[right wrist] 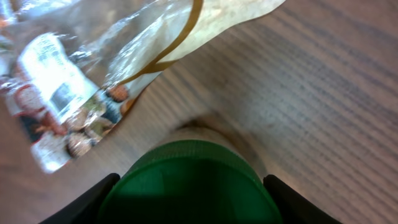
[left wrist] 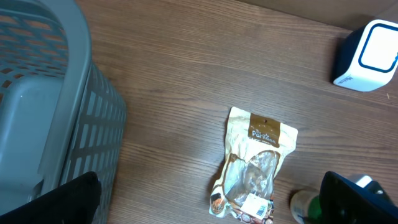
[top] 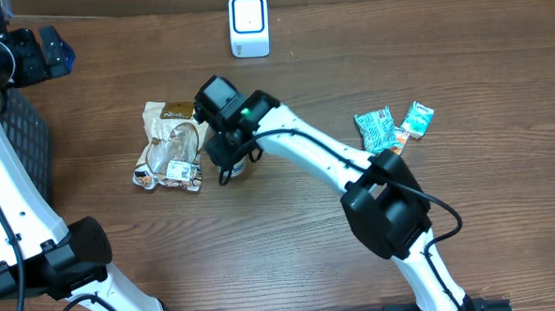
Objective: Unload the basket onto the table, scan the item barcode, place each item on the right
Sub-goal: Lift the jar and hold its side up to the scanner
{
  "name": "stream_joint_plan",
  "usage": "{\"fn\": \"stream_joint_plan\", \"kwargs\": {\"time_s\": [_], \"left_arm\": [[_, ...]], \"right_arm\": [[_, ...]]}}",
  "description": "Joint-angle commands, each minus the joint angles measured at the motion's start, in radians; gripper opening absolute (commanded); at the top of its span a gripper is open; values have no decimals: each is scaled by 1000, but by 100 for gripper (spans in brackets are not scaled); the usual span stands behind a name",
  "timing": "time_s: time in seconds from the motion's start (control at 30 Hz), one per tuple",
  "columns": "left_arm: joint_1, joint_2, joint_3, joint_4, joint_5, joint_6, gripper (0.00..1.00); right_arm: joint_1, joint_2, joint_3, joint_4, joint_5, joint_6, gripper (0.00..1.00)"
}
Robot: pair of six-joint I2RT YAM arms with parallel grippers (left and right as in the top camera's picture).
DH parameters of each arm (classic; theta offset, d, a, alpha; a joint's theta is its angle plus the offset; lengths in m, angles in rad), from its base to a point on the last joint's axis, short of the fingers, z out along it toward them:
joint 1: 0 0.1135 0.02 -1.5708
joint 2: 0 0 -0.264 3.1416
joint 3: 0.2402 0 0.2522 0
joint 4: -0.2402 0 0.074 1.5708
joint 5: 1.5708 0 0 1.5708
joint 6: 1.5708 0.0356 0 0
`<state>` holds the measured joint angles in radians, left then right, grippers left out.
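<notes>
A small pale bottle with a green cap (right wrist: 189, 180) stands on the wooden table just right of a snack bag (top: 171, 146). My right gripper (right wrist: 191, 186) is lowered over the bottle (top: 238, 165), one black finger close on each side of the cap with a thin gap showing, so it reads as open. The white scanner (top: 248, 25) stands at the table's back edge. My left gripper (left wrist: 208, 205) hangs wide open high above the table's left side, holding nothing; the bottle (left wrist: 305, 205) shows at its lower right.
The snack bag (left wrist: 255, 165) lies flat with a white barcode label at its lower end (right wrist: 53, 93). A grey slatted basket (left wrist: 43, 112) stands at the left. Two small teal packets (top: 378, 128) (top: 417, 118) lie to the right.
</notes>
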<state>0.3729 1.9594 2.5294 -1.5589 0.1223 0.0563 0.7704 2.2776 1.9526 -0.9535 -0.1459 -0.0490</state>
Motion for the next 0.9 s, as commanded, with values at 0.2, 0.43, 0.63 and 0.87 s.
{"fn": "stream_joint_plan", "kwargs": {"time_s": [0.2,0.43,0.63,0.87], "left_arm": [[-7,-18,20,0,1,11,100],[-7,-18,20,0,1,11,100],[-7,-18,20,0,1,11,100],[-7,-18,20,0,1,11,100]], "right_arm": [[-272,-211,22,-224,-801,-479,61],[-477,-336,22,-335,-1078,-667,62],[-523,-415,22,-336,-1146,-663,61],[-512,-418,21,-308,-1095,-656,58]]}}
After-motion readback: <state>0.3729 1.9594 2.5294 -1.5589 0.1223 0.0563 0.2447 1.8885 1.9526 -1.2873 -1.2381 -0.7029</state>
